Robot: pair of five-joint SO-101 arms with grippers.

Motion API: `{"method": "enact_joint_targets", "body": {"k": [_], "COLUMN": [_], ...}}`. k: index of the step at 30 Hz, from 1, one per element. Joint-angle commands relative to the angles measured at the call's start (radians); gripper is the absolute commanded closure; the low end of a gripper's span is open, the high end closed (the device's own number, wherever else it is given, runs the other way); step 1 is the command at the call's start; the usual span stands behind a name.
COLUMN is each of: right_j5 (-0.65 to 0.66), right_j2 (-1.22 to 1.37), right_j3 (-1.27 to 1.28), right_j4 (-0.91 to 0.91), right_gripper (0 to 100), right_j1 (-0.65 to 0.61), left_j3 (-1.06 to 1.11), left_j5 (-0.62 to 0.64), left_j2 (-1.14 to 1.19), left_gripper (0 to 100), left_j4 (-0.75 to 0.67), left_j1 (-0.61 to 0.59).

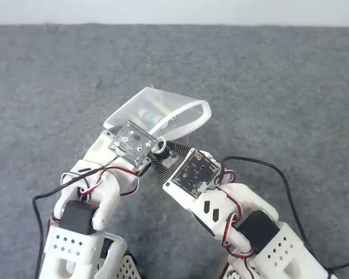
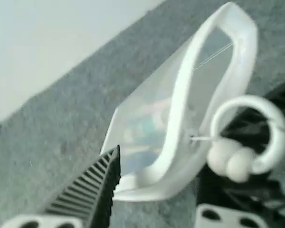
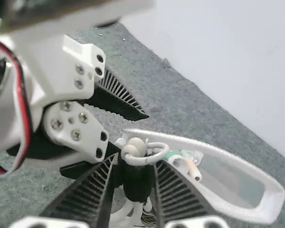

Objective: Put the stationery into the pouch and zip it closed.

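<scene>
over the table (image 1: 291, 87) | arms angled inward | left jaws open by pouch (image 1: 157, 113) end | right jaws pinch zip ring (image 3: 143, 150)

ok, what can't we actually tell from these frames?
Stationery in the pouch: kind and count. Blurred through the clear wall in the left wrist view, too small in the high view.
Left gripper: whether its open jaws touch the pouch, covered by its own wrist camera in the high view.
Right gripper: whether it clamps the zip pull; a dark part hides that, right wrist view.
</scene>
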Motion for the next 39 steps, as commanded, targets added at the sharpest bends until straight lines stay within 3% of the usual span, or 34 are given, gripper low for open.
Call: {"method": "enact_joint_targets", "body": {"k": [1, 9, 22, 27, 39], "right_j5": [-0.003, -0.003, -0.210, -0.213, -0.207], "right_j2": [-0.041, -0.031, -0.030, -0.030, -0.028], "right_j3": [-0.094, -0.089, -0.044, 0.006, 0.009], "right_j4": [-0.005, -0.070, -0.242, -0.352, -0.354], "right_gripper": [99.3, 99.3, 99.3, 99.3, 99.3], "right_j1": [-0.008, 0.035, 0.122, 0.151, 0.188], "left_j3": [0.039, 0.050, 0.062, 0.062, 0.062], "left_j5": [-0.009, -0.003, 0.041, 0.046, 0.048], "left_j2": [-0.006, -0.006, -0.006, -0.006, -0.006], "left_gripper": [82, 99, 99, 99, 99], "left_j4": [-0.123, -0.137, -0.115, -0.115, -0.114], "left_j1": [0.035, 0.069, 0.080, 0.080, 0.080]}}
